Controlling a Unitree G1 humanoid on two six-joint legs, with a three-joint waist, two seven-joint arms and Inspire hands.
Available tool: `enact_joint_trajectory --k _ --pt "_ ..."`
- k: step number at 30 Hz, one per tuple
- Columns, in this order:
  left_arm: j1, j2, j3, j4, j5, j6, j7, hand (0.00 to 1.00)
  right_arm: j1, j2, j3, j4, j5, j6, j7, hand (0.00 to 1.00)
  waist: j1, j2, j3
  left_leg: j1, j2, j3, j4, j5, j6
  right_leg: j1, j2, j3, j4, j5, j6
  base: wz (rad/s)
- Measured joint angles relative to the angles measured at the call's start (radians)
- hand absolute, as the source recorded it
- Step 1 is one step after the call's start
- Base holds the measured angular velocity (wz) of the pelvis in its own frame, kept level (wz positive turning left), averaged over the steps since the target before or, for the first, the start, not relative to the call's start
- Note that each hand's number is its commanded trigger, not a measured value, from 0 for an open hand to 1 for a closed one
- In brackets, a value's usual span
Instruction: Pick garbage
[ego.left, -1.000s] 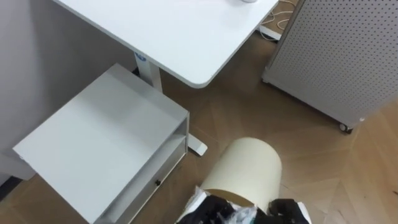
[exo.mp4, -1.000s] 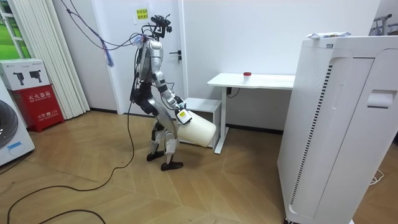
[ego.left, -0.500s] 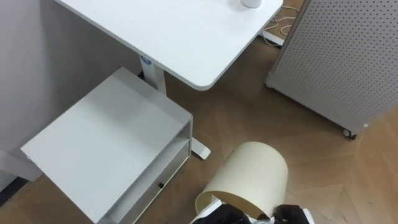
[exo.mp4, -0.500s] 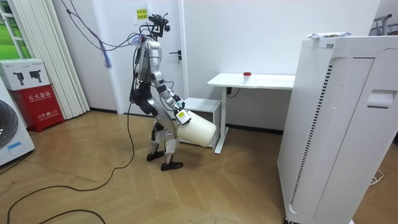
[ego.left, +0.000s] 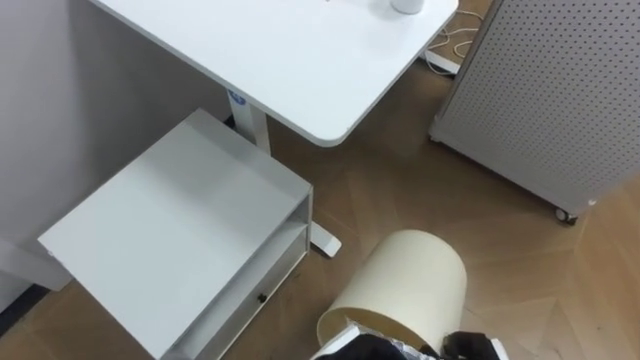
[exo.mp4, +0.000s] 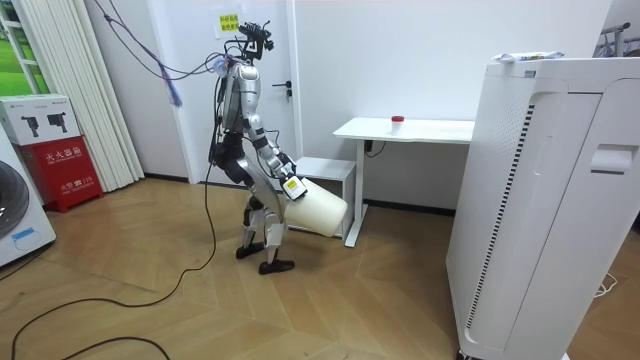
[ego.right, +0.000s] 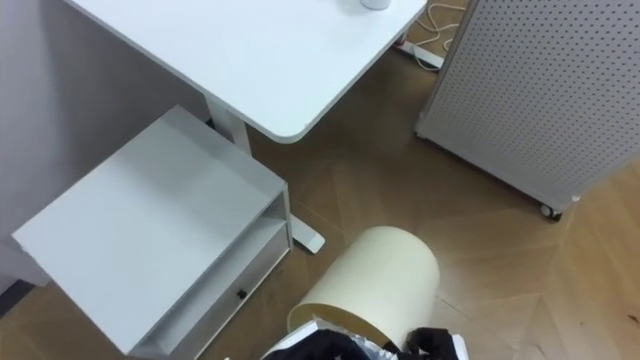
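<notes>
Near the cabinet (ego.left: 170, 220) corner, the bin (ego.left: 415, 285) tilts.

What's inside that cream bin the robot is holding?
At the mouth of the cream bin, a white scrap and something dark show, too cut off to identify. The bin's wall hides whatever lies deeper inside.

place: likely office/lab | cues: white desk (exo.mp4: 405, 128), perforated partition (ego.left: 540, 90), wood floor (exo.mp4: 150, 310)
</notes>
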Motion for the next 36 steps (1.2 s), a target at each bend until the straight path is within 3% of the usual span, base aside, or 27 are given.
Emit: enact_joint_trajectory --k 6,16,30,36 --pt "0.016 0.006 0.01 0.0 0.042 0.008 0.005 0.0 0.008 -0.007 0.002 -0.002 0.054 -0.001 0.025 1.0 0.003 0.0 -0.0002 -0.006 -0.001 -0.004 -0.005 0.0 0.001 0.0 -0.001 -0.003 -0.007 0.0 0.003 0.0" --pt "0.025 0.016 0.038 -0.023 0.062 0.008 0.06 0.0 0.06 -0.015 0.002 -0.005 0.117 -0.05 0.063 1.0 0.003 0.002 -0.0018 -0.014 -0.002 -0.019 -0.006 0.0 0.001 0.0 0.001 -0.013 -0.019 0.002 0.006 0.02" --pt "0.032 0.017 0.038 -0.024 0.093 0.008 0.131 0.0 0.068 -0.011 0.002 -0.002 0.242 -0.039 0.088 1.0 -0.003 -0.002 -0.001 0.001 -0.001 0.003 -0.013 0.0 0.001 0.003 0.002 0.002 -0.017 0.003 0.006 -0.02" --pt "0.034 0.03 0.041 -0.024 0.14 0.007 0.153 0.0 0.06 -0.014 0.001 -0.002 0.291 -0.035 0.11 1.0 -0.002 -0.003 -0.0003 0.002 -0.002 0.003 -0.016 0.0 0.001 0.003 0.003 0.002 -0.021 0.004 0.007 0.0"
